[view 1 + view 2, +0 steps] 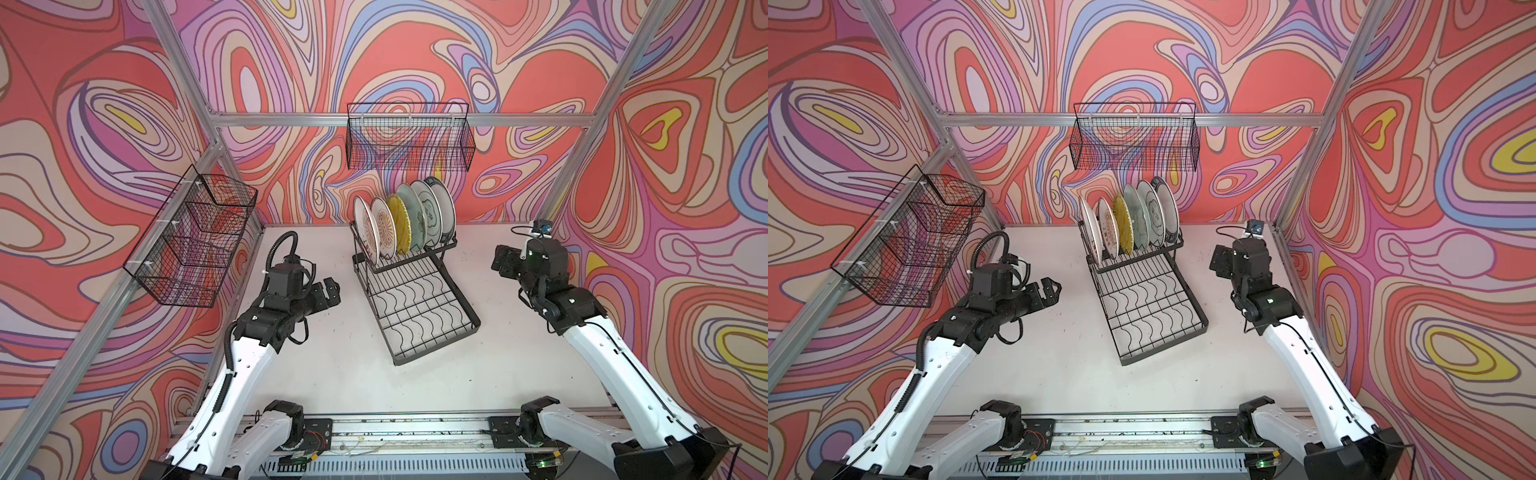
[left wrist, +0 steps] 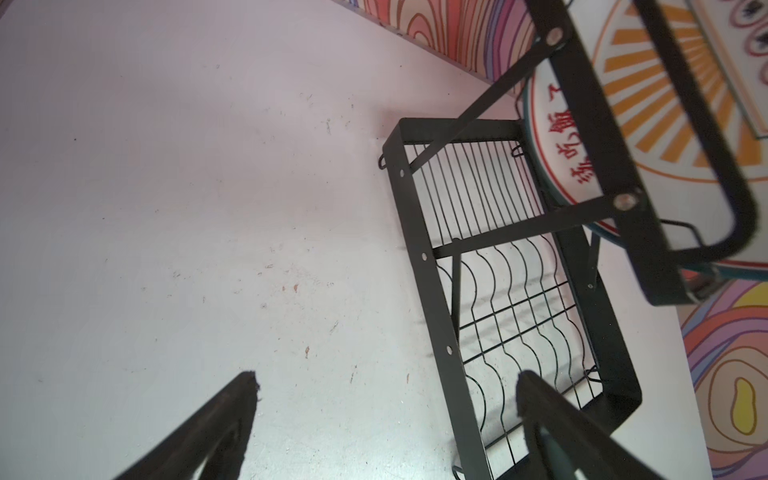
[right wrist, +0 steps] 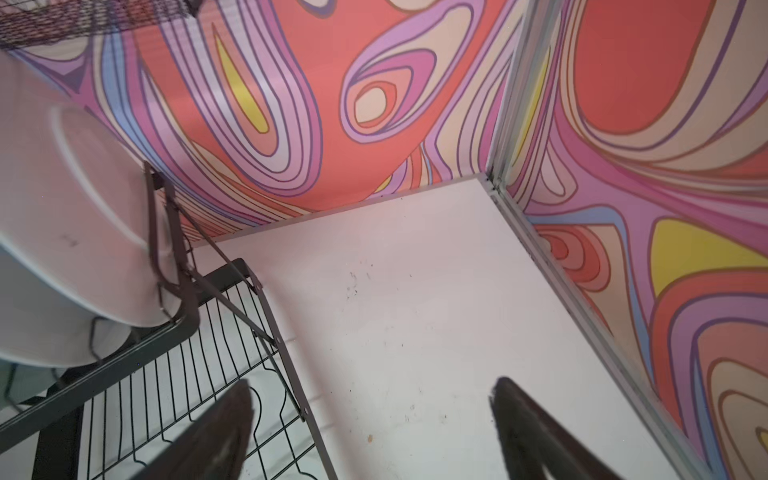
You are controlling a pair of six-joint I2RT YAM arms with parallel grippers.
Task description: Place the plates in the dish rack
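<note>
plates: six glossy round discs on edge in the raised slotted tier, rack's 12 o'clock end.
dish rack: black wire, wavy flat tray, on matte white table.
left gripper: fingers apart, empty, 9 o'clock of rack.
right gripper: fingers apart, empty, 3 o'clock.

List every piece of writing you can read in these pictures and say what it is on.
"该吃饭了", red characters, partly behind a bar of the rack, so the reading is unsure: on the rim of the front plate, left wrist view.
Dark marks on the rim of the rearmost plate: too small to read in both top views.
Nothing else is readable.
</note>
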